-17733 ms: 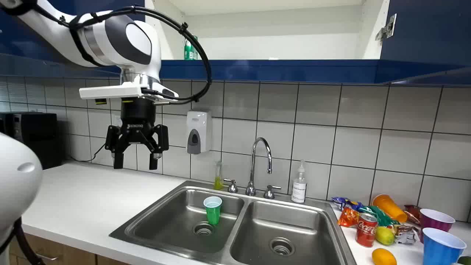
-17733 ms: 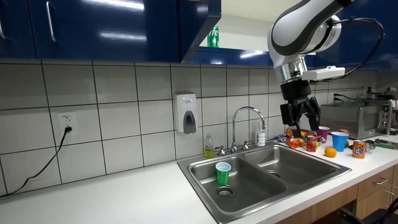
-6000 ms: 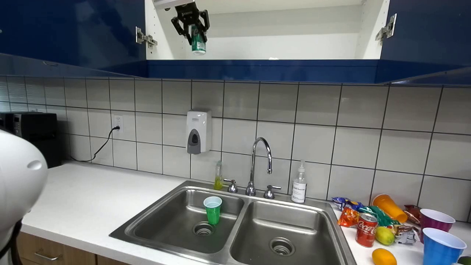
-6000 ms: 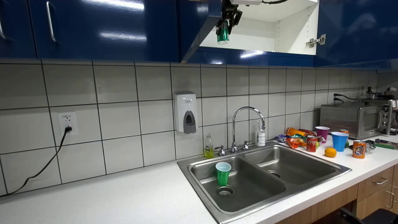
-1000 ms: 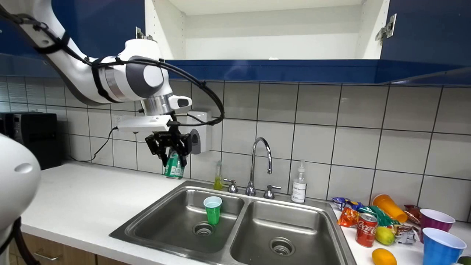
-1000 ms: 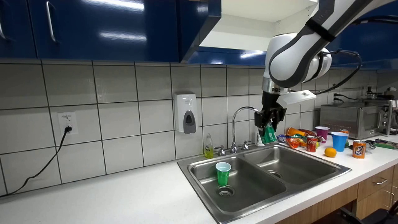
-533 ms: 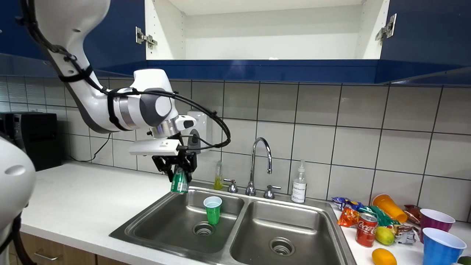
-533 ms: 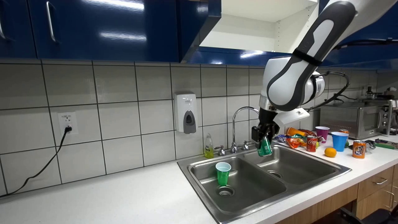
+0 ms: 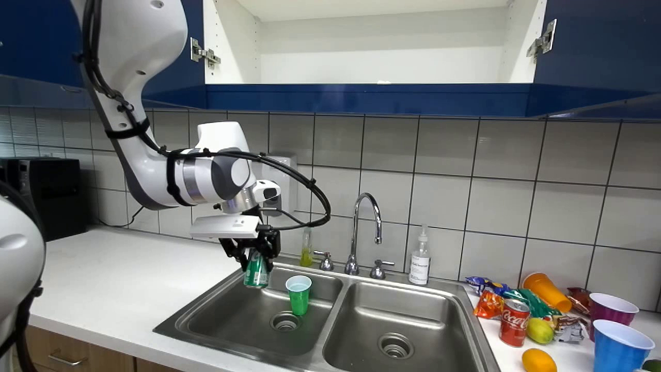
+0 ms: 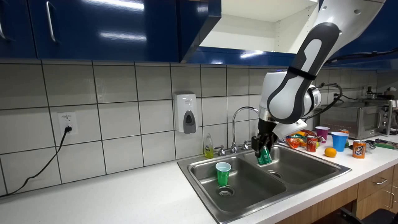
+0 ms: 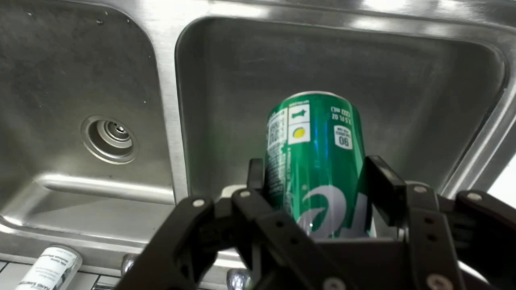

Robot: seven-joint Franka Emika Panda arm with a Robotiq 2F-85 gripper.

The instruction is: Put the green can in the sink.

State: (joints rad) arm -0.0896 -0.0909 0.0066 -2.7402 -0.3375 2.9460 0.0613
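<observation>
- Fingers [image 11: 388, 183]: pinching the green can [image 11: 316, 137] from opposite sides. The grip sits toward the can's upper end, presumably so that the base meets the sink [image 11: 169, 92] first.
- Green can: hangs from the gripper [image 11: 318, 175], base down and somewhat tilted, over the basin [image 9: 232, 318] that contains the green cup [image 9: 299, 298]. This position appears chosen so that a release lands inside the sink. Lower before opening; a drop may tip the can. Height above the basin floor cannot be told.
- Green cup: upright near the drain [image 9: 285, 323], the main obstruction. It appears to stand on the faucet side of the can; avoid contact during descent.
- Faucet [image 9: 355, 230]: rises at the rear, between the basins. Allow clearance.
- Soap bottle [image 10: 209, 151] and sanitizer bottle [image 9: 420, 267]: on the rear ledge, apart from the gripper.
- Coca-Cola can [image 9: 514, 324] and blue cup [image 9: 621, 347]: on the counter [image 10: 370, 165] beyond the other basin, well apart; no obstruction expected.
</observation>
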